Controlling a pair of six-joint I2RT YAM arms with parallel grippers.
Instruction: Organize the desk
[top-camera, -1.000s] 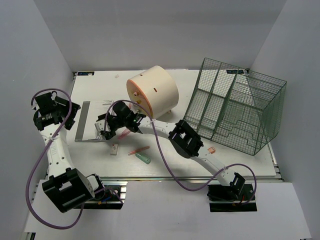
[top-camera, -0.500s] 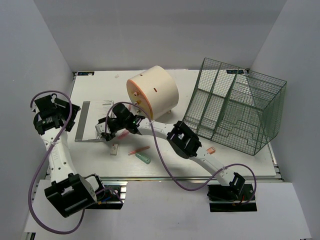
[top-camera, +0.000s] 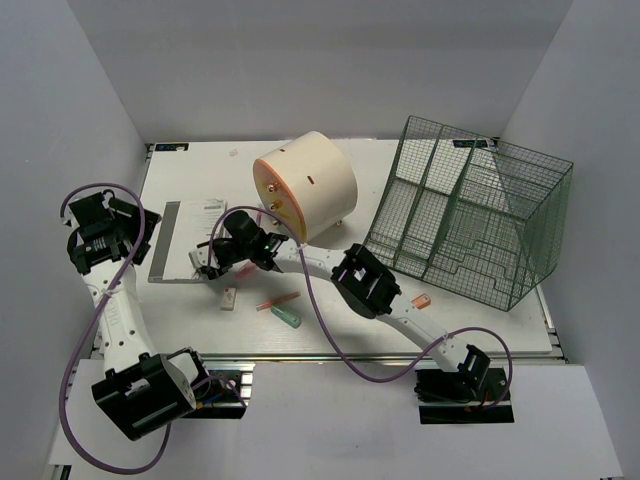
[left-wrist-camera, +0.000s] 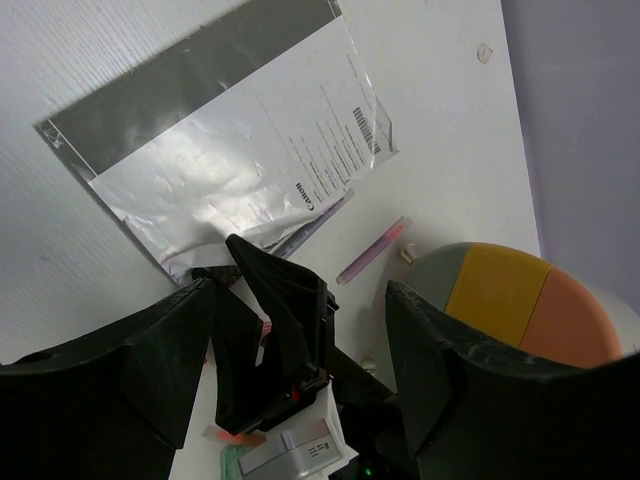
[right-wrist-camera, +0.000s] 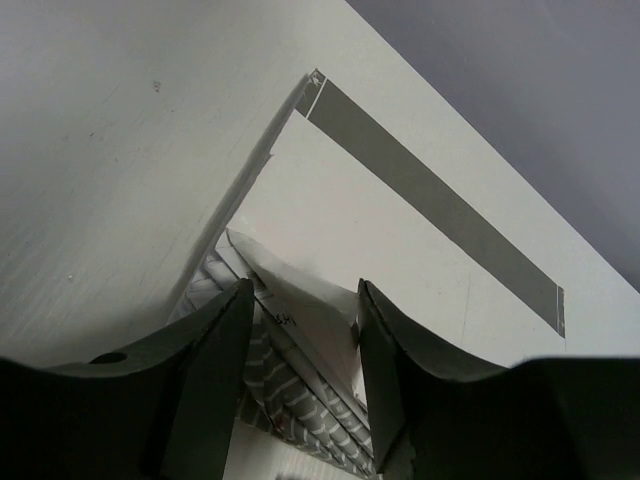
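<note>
Our right pincer (right-wrist-camera: 300, 330) sits half-narrowed astride the curled edge of the plastic bag (right-wrist-camera: 330, 220), nothing pinched yet. We'd bite low and lift slowly, since it looks slippery. The white counter (top-camera: 180, 315) lies right beneath, the left pincer (left-wrist-camera: 300, 300) hangs wide off to the side, and the cylinder (top-camera: 305, 185) is just behind.

Overhead above desk (top-camera: 200, 175), close wrist views sharing plastic bag

2 arms, left arm (top-camera: 118, 320) and right arm (top-camera: 425, 328): white tubular links, black boxy joint housings (top-camera: 368, 282). 1 purple cable (top-camera: 383, 380) runs along each. Black base mounts (top-camera: 460, 388). On left gripper (left-wrist-camera: 297, 310) and right gripper (right-wrist-camera: 300, 300): matte black wedge-shaped fingers (right-wrist-camera: 205, 380).
</note>
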